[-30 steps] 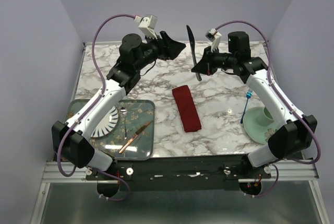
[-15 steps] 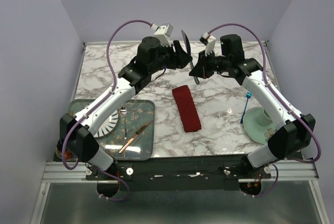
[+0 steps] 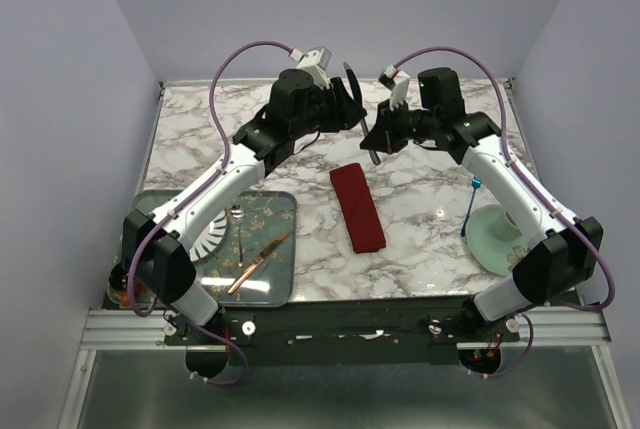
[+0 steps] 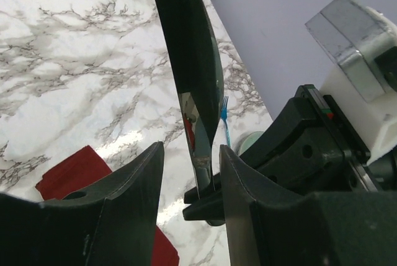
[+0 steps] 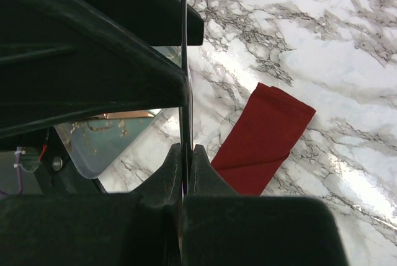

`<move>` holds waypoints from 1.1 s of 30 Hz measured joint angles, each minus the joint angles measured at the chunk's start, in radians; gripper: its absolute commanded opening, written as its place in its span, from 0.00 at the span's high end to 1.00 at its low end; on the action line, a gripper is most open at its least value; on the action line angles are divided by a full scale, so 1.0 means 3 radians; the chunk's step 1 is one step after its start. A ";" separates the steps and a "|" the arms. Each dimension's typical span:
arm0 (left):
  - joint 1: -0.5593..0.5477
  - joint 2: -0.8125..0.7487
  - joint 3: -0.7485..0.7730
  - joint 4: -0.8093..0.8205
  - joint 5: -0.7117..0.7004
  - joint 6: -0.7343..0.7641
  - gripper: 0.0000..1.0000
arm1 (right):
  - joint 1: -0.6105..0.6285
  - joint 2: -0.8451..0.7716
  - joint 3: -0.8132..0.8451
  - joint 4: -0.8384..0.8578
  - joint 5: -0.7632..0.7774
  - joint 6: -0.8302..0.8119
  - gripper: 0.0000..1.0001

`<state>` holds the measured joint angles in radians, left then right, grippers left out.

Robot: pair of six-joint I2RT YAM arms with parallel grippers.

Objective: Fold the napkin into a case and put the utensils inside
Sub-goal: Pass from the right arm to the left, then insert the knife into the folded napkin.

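Note:
The dark red napkin (image 3: 357,207), folded into a narrow case, lies mid-table; it also shows as the case (image 5: 263,136) and the case (image 4: 74,173). My right gripper (image 3: 377,137) (image 5: 186,154) is shut on the lower end of a slim shiny utensil (image 3: 352,84) (image 4: 192,61), held upright above the table's back. My left gripper (image 3: 350,101) (image 4: 189,173) is open, its fingers (image 4: 248,204) flanking that utensil's blade with gaps on both sides. The blue-handled fork (image 3: 469,204) (image 4: 224,123) lies beside the green plate.
At the near left stands a glass tray (image 3: 275,289) holding a white patterned plate (image 3: 205,234), a small spoon (image 3: 238,219) and a copper knife (image 3: 258,261). A pale green plate (image 3: 490,244) with a cup (image 3: 515,219) sits at the right edge.
My left arm has swung right to the upright utensil, and its jaws now straddle the blade and have narrowed. The right gripper has shifted slightly left, still holding the utensil.

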<state>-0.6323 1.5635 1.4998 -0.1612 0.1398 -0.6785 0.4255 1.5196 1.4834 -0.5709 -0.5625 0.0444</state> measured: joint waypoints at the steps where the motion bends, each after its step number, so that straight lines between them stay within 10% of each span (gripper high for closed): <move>1: 0.0000 0.0017 0.0001 -0.0004 -0.0004 -0.0009 0.49 | 0.0004 0.0000 0.0000 -0.0003 0.0000 0.0000 0.99; 5: -0.0001 0.0071 0.0028 -0.0025 -0.0005 -0.0050 0.59 | 0.0013 0.0000 -0.0003 -0.0001 0.0000 0.0000 0.99; 10: -0.0005 0.0074 0.0038 -0.0023 -0.0004 -0.0113 1.00 | 0.0023 0.0000 -0.0019 0.0000 0.0000 0.0000 0.97; 14: -0.0019 0.0074 0.0038 -0.0036 -0.0001 -0.0182 1.00 | 0.0023 0.0010 -0.0034 -0.0005 -0.0009 0.0022 0.70; 16: -0.0013 0.0074 0.0038 -0.0072 0.0001 -0.0202 1.00 | 0.0023 0.0027 -0.0033 -0.0015 -0.0037 0.0043 0.29; 19: 0.0029 0.0078 0.0036 -0.0205 -0.0003 -0.0210 1.00 | 0.0005 0.0069 -0.0003 -0.0125 -0.0099 0.0051 0.19; 33: 0.0230 0.0425 -0.0055 -0.0811 -0.0193 -0.0474 1.00 | -0.0462 0.0481 -0.0738 -0.0715 -0.0328 -0.0365 0.56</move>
<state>-0.5632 1.6909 1.4834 -0.4046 0.0818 -0.8207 0.2871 1.6638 1.2621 -0.7853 -0.6609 -0.0650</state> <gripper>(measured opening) 0.042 0.490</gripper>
